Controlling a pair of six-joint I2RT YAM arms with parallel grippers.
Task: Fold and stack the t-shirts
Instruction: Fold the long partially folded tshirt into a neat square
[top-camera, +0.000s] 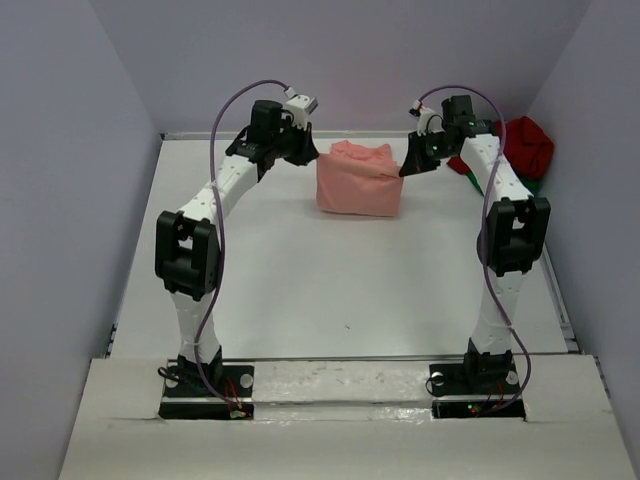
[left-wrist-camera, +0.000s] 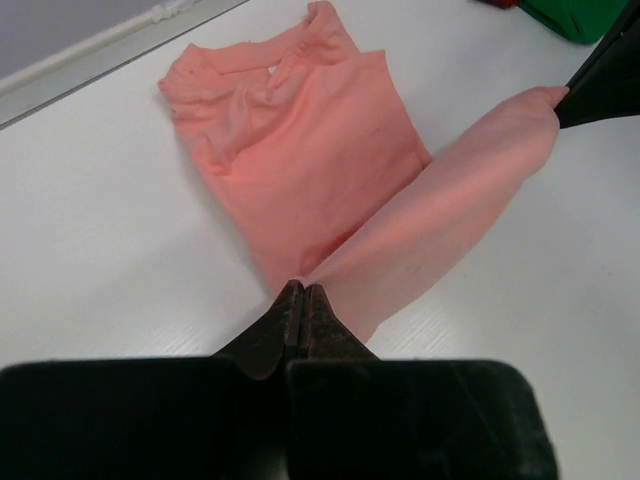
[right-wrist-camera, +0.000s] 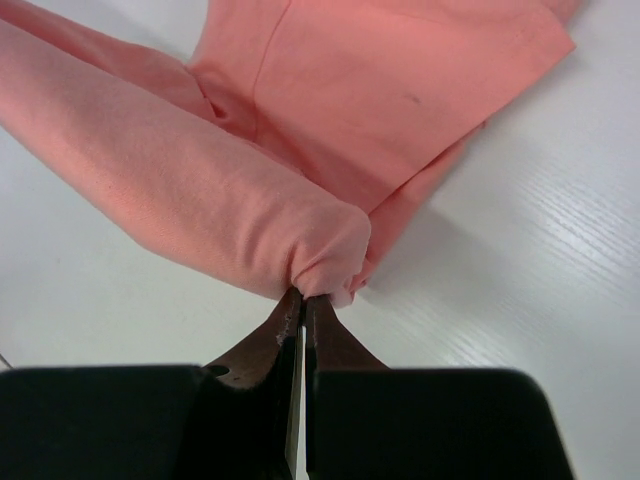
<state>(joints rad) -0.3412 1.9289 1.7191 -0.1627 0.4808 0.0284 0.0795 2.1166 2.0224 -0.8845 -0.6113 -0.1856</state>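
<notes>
The salmon-pink t-shirt (top-camera: 358, 182) lies partly folded at the back middle of the table, its near edge raised between my two grippers. My left gripper (top-camera: 312, 157) is shut on the shirt's left corner, and in the left wrist view it (left-wrist-camera: 300, 290) pinches the cloth (left-wrist-camera: 300, 150). My right gripper (top-camera: 408, 170) is shut on the right corner; the right wrist view shows it (right-wrist-camera: 303, 297) clamping a bunched fold of the shirt (right-wrist-camera: 380, 90). A dark red t-shirt (top-camera: 525, 145) is heaped at the back right, with a green t-shirt (left-wrist-camera: 580, 15) beside it.
The white table (top-camera: 330, 290) is boxed in by grey walls on the left, back and right. A raised ledge (top-camera: 330, 385) holding both arm bases runs along the near edge.
</notes>
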